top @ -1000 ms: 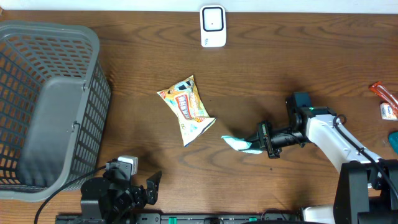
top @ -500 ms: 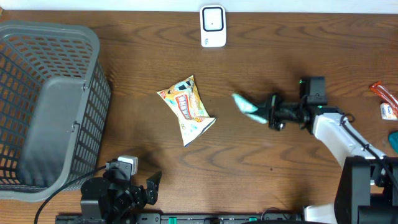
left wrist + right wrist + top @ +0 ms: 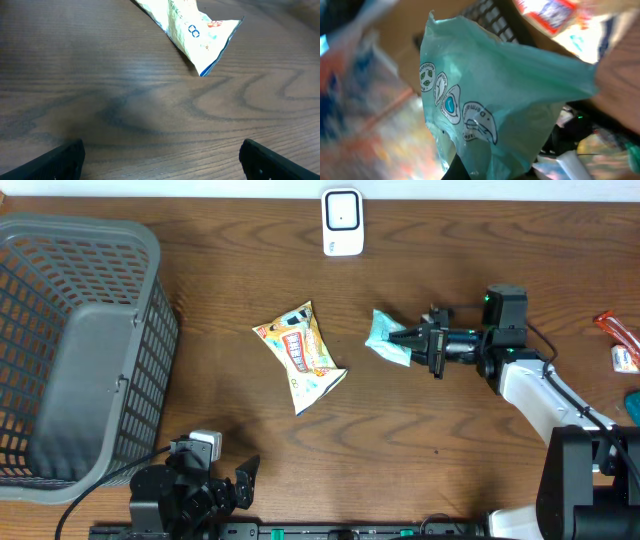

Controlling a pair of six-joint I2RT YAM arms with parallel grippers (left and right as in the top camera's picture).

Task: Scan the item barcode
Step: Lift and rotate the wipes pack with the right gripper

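Wooden table (image 3: 200, 270), overhead view taken as the clock face with the far edge at 12. Item 1: white scanner (image 3: 342, 222), upright at 12 o'clock on the far edge, dark window on its face. Item 2: teal sachet (image 3: 384, 340), the task's thing, just to the 3 o'clock side of centre, clear of the tabletop and pinched by one end; round printed emblems show on its crinkled face in the right wrist view (image 3: 490, 100), which is otherwise blurred. Item 3: right gripper (image 3: 404, 338), jaws clamped narrowly on the sachet, fingers pointing toward 9 o'clock, the arm lying nearly level and running back toward 4 o'clock. Item 4: snack packet (image 3: 300, 355), yellow and orange with a white lower end, lying flat near centre, at 9 o'clock of the sachet and apart from it; its white corner shows at the top of the left wrist view. Item 5: left gripper (image 3: 160, 162), at 7 o'clock by the near edge, jaws spread wide with nothing between them, low over bare wood and short of the snack packet. Item 6: grey plastic basket (image 3: 150, 370), latticed walls, at 9 o'clock. Item 7: orange wrapper (image 3: 618, 330) at the 3 o'clock edge, cut off by the frame, with two further small things below it too cropped to name.
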